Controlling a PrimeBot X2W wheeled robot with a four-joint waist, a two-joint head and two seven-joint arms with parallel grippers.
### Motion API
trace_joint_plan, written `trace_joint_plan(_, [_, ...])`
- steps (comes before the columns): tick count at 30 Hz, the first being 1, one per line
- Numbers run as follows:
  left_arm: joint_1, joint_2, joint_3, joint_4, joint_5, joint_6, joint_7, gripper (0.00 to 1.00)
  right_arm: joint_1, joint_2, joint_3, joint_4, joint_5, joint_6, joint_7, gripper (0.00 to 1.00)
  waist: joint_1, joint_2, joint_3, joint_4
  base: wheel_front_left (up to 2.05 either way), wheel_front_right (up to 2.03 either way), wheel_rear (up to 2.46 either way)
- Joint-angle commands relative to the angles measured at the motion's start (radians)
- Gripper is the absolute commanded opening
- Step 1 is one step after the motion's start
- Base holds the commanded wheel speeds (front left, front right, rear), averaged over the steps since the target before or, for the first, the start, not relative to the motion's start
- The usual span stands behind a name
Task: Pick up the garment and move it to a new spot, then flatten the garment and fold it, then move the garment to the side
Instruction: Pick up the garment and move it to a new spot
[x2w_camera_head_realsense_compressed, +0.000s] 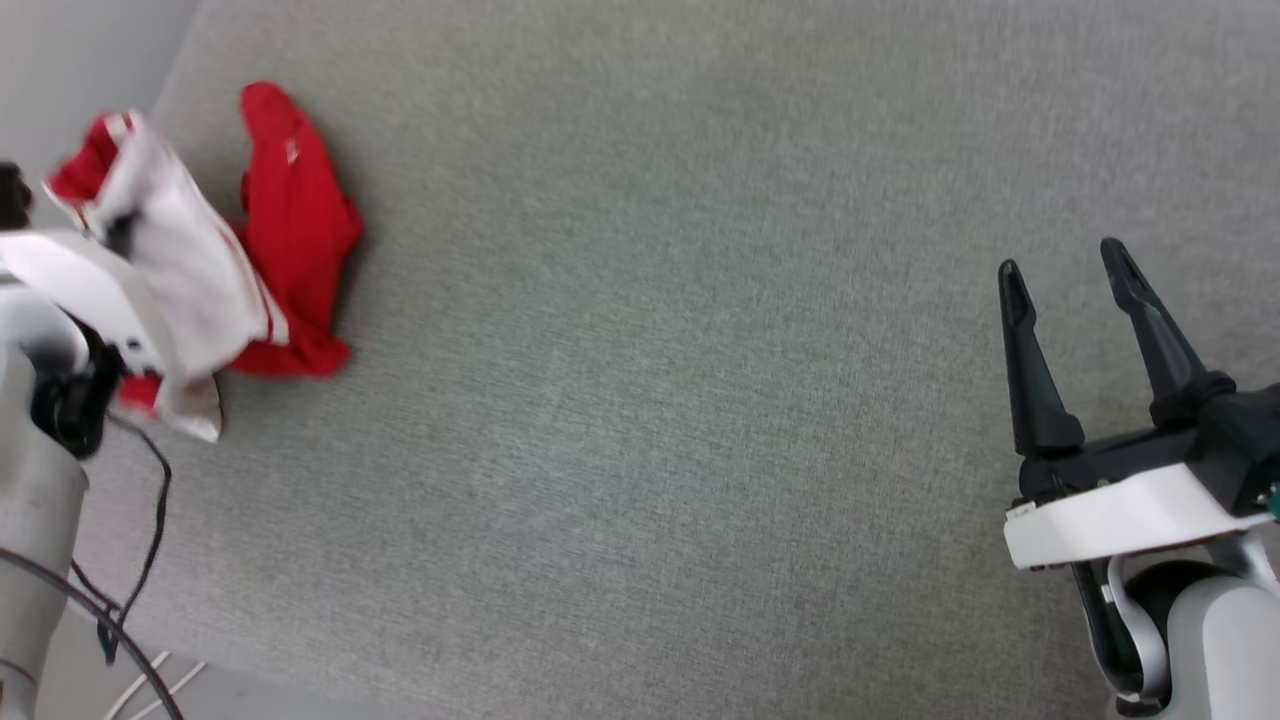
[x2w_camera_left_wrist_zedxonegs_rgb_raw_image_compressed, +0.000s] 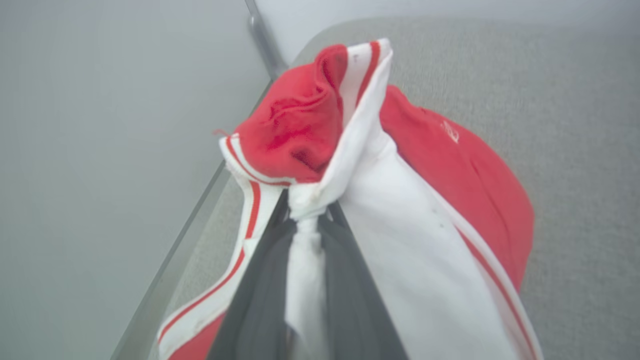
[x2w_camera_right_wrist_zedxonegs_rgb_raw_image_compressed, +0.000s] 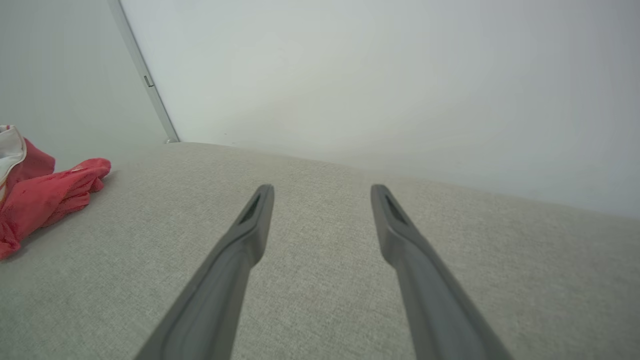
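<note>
red garment (x2w_camera_left_wrist_zedxonegs_rgb_raw_image_compressed: 450, 165) hangs pinched in left gripper (x2w_camera_left_wrist_zedxonegs_rgb_raw_image_compressed: 310, 214) jaws, plain in its wrist view; right gripper (x2w_camera_head_realsense_compressed: 1062, 258) jaws spread.

Blurred garment (x2w_camera_head_realsense_compressed: 290, 230) at nine o'clock in head view, cropped by right wrist view's nine o'clock edge; left gripper (x2w_camera_left_wrist_zedxonegs_rgb_raw_image_compressed: 308, 216) tips under cloth.

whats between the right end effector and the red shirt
Nothing but bare grey fabric surface, seen in the head view, between the right end effector and the crumpled red-and-white jersey T-shirt.
</note>
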Motion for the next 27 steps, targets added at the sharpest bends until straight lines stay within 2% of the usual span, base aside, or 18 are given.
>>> trace_joint_plan(1, [-0.019,0.005,0.002,-0.011,0.016,0.016,-0.060,0.00,0.017,-0.001,-0.005,0.005,0.010,0.000,-0.011,1.00,-0.0001,0.0000,-0.056,0.011,0.00,0.00,0.00])
trace_joint_plan(5, [-0.049,0.001,-0.001,-0.047,0.048,0.044,-0.191,0.00,0.045,-0.001,-0.018,0.022,0.040,0.000,-0.030,1.00,-0.0001,0.0000,-0.127,0.004,0.00,0.00,0.00])
trace_joint_plan(9, [-0.049,-0.017,0.002,-0.111,0.070,0.072,-0.252,0.00,0.079,-0.001,-0.035,0.032,0.061,0.000,-0.042,1.00,-0.0001,0.0000,-0.192,-0.017,0.00,0.00,0.00])
trace_joint_plan(16, [0.017,-0.068,0.001,-0.268,0.081,0.101,-0.272,0.00,0.133,0.000,-0.058,0.037,0.094,0.000,-0.055,1.00,-0.0001,0.0000,-0.272,-0.075,0.00,0.00,0.00])
trace_joint_plan(21, [0.115,-0.107,-0.008,-0.443,0.091,0.131,-0.276,0.00,0.168,0.000,-0.065,0.038,0.114,0.000,-0.057,1.00,-0.0001,0.0000,-0.322,-0.152,0.00,0.00,0.00])
trace_joint_plan(27, [0.237,-0.154,-0.054,-0.645,0.089,0.146,-0.269,0.00,0.197,0.000,-0.065,0.026,0.121,0.000,-0.043,1.00,-0.0001,0.0000,-0.344,-0.251,0.00,0.00,0.00])
